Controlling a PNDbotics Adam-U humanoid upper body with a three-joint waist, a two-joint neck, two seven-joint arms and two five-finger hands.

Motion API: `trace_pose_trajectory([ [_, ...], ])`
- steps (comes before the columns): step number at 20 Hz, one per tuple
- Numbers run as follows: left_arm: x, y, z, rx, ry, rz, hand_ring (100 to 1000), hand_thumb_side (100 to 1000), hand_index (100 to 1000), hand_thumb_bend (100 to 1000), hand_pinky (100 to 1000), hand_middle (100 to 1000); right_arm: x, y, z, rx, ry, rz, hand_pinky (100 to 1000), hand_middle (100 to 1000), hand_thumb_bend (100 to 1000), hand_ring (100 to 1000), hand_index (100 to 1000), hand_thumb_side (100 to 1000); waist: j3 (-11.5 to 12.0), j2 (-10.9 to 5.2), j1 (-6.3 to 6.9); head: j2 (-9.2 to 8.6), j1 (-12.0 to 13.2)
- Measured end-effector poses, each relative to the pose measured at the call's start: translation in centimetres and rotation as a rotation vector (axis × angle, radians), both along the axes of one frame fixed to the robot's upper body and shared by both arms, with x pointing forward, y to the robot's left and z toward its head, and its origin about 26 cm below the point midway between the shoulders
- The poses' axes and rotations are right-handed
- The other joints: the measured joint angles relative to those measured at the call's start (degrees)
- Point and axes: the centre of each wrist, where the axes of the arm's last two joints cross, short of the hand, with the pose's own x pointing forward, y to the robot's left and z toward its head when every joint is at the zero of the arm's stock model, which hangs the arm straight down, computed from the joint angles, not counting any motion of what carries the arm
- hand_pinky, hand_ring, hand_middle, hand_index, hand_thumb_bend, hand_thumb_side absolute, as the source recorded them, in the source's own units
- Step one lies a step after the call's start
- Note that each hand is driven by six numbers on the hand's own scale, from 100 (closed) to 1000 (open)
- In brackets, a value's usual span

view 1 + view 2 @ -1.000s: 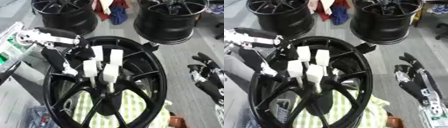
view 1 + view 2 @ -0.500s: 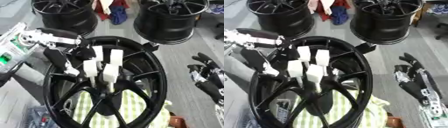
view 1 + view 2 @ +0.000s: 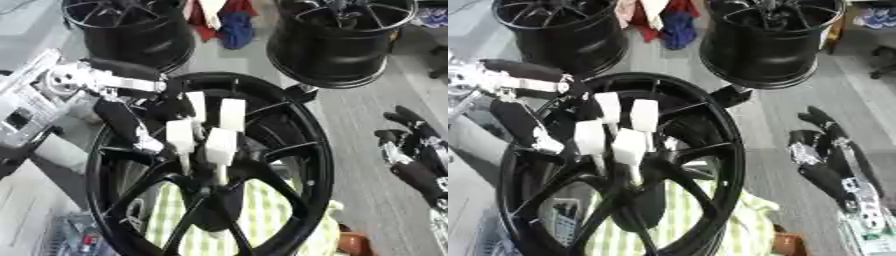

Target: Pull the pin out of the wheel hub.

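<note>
Since the earlier frames the left hand point(image 3: 144, 100) has barely moved over the upper left rim of the wheel hub point(image 3: 297, 150), and it is still seen at the far left white pin point(image 3: 195, 106); whether its fingers are closed on that pin cannot be told. Four white-headed pins are noted standing upright at the hub centre, just right of and below the left hand. The hub is laid flat on a green checked cloth point(image 3: 262, 210), which is visible between the spokes. The right hand point(image 3: 824, 150) is held idle, well to the right of the hub, fingers relaxed and apart. Grey floor point(image 3: 367, 120) is recorded beyond, with two further black wheels point(image 3: 341, 40) standing farther off, and red and blue fabric point(image 3: 223, 22) between them.
</note>
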Motion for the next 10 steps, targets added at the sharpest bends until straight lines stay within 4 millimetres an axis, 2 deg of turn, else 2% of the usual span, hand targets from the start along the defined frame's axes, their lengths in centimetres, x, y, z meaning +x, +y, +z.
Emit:
trace_pose_trajectory([
  [10, 0.18, -0.45, -0.60, 0.013, -0.008, 0.006, 714, 436, 854, 418, 548, 746, 0.00, 0.00, 0.00, 0.000, 0.000, 0.000, 822, 860, 100, 748, 954, 281, 0.0, 0.00, 0.00, 0.00, 0.0],
])
